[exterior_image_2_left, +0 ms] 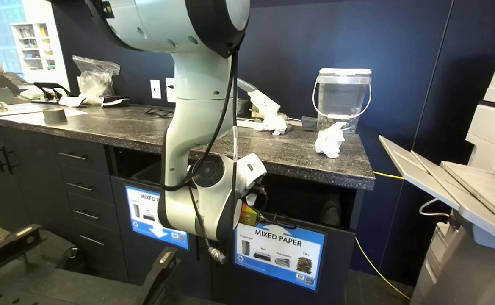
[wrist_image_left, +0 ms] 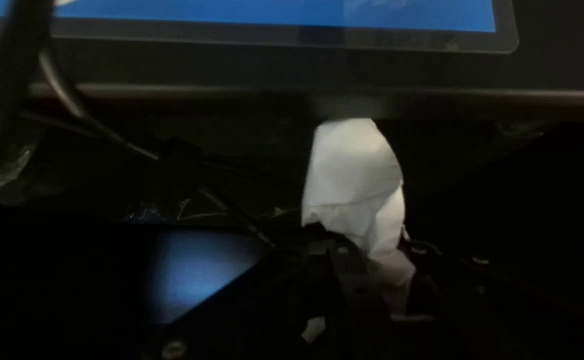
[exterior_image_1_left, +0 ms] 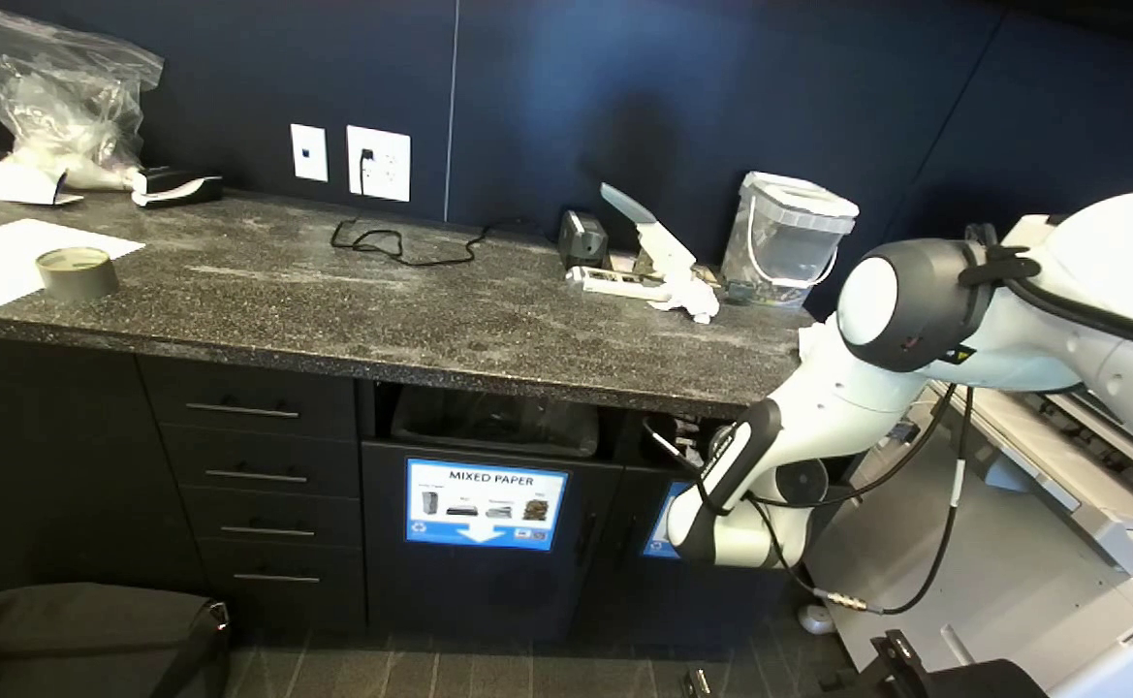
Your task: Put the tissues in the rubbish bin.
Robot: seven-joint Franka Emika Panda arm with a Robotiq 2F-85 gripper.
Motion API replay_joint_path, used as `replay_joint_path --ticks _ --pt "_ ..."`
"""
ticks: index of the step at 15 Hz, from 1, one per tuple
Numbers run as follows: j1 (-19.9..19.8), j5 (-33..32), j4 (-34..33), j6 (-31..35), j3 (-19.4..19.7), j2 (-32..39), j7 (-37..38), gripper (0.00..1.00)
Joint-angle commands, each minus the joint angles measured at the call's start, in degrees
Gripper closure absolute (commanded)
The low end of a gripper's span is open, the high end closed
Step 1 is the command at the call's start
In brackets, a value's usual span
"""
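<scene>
In the wrist view my gripper (wrist_image_left: pixel 379 255) is shut on a crumpled white tissue (wrist_image_left: pixel 354 175), which sticks out past the dark fingertips. Deep shadow hides much of the fingers. An exterior view has the wrist at the open slot of the rubbish bin, above its dark front panel (exterior_image_2_left: pixel 339 258) with the blue and white label (exterior_image_2_left: pixel 279 254); the fingertips are hidden there. Another tissue (exterior_image_2_left: pixel 331 140) lies on the counter's right end, in front of the bucket. A further white wad (exterior_image_1_left: pixel 692 296) rests against the long-armed stapler in both exterior views.
Overhead is the counter's edge (exterior_image_2_left: pixel 306 169), just over the slot. A translucent bucket (exterior_image_1_left: pixel 789 237) and a white stapler (exterior_image_1_left: pixel 663 247) stand on the counter. Beside the bin is a second labelled compartment (exterior_image_1_left: pixel 585 601). A printer (exterior_image_2_left: pixel 476 203) stands right. Cables hang from the arm.
</scene>
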State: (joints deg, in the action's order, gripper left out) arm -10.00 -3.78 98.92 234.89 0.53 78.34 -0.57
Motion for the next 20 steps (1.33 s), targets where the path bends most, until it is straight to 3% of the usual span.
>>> replay_joint_path --ticks 1,8,16,20 --pt "1.45 -0.39 -4.24 -2.19 1.12 2.25 0.51 0.54" --pt "2.82 0.45 -3.51 -5.98 1.89 1.25 -0.59 0.0" --pt "8.4 4.52 7.13 -11.09 7.08 -7.33 -6.54 0.0" --pt "13.17 6.95 17.09 -18.89 10.88 -16.25 -9.62 0.0"
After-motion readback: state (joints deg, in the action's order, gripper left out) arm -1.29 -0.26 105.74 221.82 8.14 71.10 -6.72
